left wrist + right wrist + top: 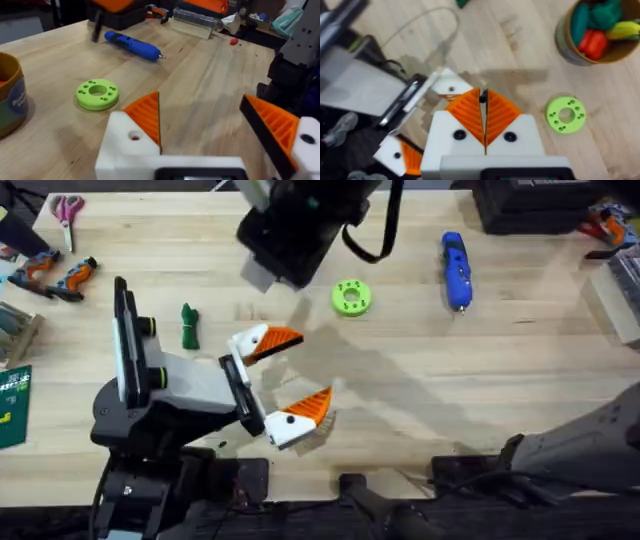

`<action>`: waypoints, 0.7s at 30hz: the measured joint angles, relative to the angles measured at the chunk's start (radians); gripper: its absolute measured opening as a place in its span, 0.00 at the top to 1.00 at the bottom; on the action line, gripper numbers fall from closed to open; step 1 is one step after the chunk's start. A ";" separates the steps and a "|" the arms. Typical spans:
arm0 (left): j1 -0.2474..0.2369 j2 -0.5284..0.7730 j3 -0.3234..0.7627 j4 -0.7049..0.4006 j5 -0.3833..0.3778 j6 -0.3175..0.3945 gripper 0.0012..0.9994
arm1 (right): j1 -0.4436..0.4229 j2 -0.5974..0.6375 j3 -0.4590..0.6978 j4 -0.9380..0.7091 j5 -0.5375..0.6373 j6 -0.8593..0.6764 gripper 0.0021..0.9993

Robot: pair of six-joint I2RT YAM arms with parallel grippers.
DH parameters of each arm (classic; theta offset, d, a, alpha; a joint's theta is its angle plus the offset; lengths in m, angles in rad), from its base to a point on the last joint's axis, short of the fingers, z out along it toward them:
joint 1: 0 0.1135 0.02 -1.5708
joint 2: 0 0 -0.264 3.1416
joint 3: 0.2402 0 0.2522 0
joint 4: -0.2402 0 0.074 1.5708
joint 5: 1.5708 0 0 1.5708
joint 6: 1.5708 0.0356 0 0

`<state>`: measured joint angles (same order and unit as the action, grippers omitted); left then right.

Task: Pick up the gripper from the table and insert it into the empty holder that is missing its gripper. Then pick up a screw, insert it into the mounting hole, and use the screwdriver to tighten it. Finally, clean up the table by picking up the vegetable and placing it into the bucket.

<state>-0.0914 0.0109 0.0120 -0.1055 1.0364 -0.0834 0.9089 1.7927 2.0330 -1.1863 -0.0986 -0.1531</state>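
Left gripper [298, 376] fingers spread wide, low over my wooden table [420, 390]. Right gripper [484, 117] pads pressed together, holding nothing. Blue pen-shaped screwdriver [456, 270] lies beside lime green disc [351, 297]; dark green toy vegetable [189, 326] lies across from it.

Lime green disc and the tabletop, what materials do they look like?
Lime green disc: looks like matte moulded or printed plastic, uniform colour, clean round holes; which process is unclear. Table: pale wood, likely butcher-block, with visible grain and lengthwise plank seams, low-sheen finish.
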 joint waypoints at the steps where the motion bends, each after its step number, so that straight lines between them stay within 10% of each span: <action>1: 0.000 0.000 0.000 0.000 0.000 0.000 0.01 | 0.011 0.000 0.008 -0.011 0.000 0.001 1.00; 21: 0.000 0.000 0.000 0.000 0.000 0.000 0.01 | 0.112 0.000 0.020 -0.040 -0.001 0.069 1.00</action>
<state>-0.0914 0.0109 0.0120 -0.1055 1.0366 -0.0834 1.0210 1.7931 2.0525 -1.2259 -0.0994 -0.0841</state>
